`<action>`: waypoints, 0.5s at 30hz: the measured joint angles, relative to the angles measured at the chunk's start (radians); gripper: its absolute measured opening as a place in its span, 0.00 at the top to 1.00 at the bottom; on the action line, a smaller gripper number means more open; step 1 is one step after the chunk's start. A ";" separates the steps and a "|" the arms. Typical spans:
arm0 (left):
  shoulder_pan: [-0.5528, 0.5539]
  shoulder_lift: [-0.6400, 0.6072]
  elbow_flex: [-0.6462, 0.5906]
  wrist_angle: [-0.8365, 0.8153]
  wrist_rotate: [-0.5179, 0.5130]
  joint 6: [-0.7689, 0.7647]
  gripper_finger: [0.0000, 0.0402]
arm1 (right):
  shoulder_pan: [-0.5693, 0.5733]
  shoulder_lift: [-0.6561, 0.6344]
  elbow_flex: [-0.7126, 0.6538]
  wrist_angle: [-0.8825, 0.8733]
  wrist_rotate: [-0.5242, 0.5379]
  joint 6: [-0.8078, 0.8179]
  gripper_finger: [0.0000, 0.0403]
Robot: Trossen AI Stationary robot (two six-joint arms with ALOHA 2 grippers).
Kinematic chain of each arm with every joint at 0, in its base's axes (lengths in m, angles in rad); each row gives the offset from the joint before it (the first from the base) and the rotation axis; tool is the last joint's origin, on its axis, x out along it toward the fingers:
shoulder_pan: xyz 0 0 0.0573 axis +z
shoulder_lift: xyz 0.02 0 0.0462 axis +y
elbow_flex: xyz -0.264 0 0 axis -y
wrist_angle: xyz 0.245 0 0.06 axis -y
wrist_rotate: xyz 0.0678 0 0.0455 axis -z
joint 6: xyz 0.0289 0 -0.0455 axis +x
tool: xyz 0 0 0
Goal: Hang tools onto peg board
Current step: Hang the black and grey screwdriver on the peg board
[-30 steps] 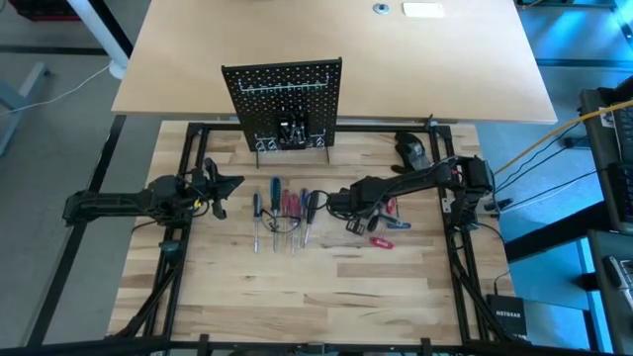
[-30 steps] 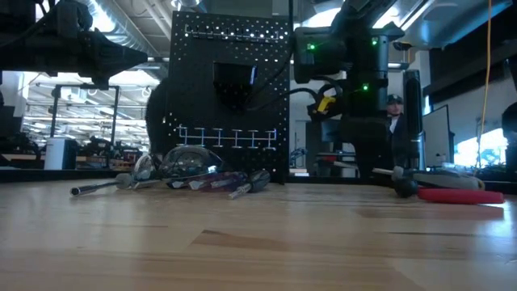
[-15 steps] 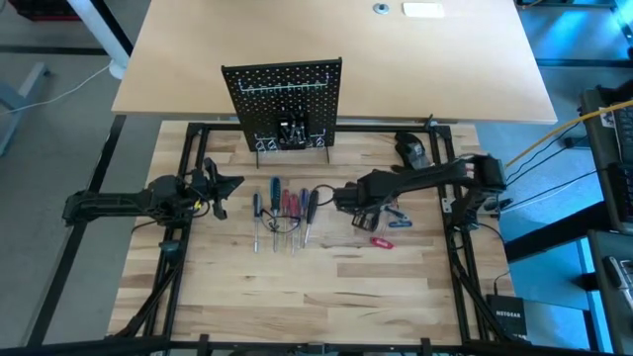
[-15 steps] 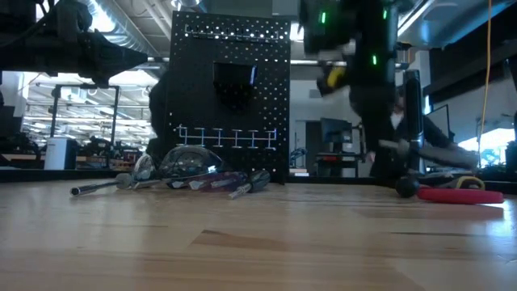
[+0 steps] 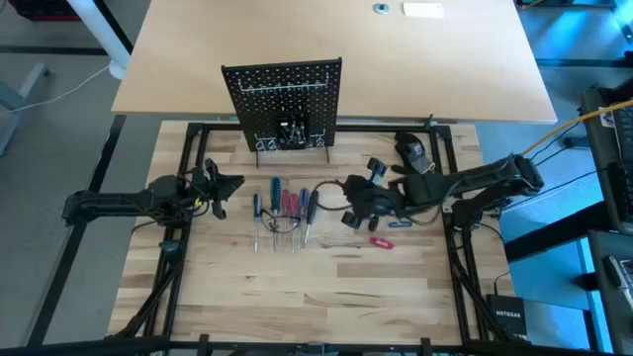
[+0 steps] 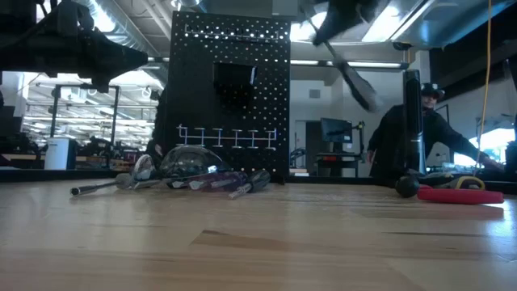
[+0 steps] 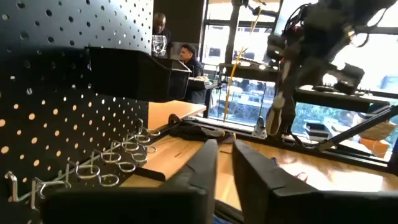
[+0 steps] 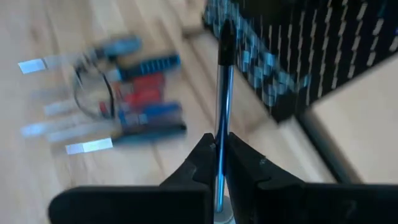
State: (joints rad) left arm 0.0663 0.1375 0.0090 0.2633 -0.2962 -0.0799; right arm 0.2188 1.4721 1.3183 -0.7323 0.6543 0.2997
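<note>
The right pincer pinches a screwdriver by its silver shaft, held up above the table. The other tools lie in a row to its left, near the black peg board standing at the far side. The left pincer waits at the left, fingers slightly apart.

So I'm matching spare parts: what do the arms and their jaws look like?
Both arms are dark, slim, jointed links. The left gripper has a yellow mark near its wrist; the right gripper has one too. In the wrist views the jaws are two dark, tapering flat fingers.
</note>
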 joint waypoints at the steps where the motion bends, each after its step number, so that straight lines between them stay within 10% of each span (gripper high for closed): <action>1: 0.000 0.005 0.000 -0.001 0.000 -0.007 0.85 | 0.012 -0.012 -0.020 0.053 0.022 -0.027 0.94; 15: -0.025 0.161 0.082 0.209 0.101 -0.031 0.58 | 0.030 -0.043 -0.250 1.102 -0.161 -0.517 0.95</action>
State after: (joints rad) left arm 0.0417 0.2982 0.0909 0.4723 -0.1952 -0.1106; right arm 0.2485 1.4288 1.0687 0.3694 0.4933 -0.2173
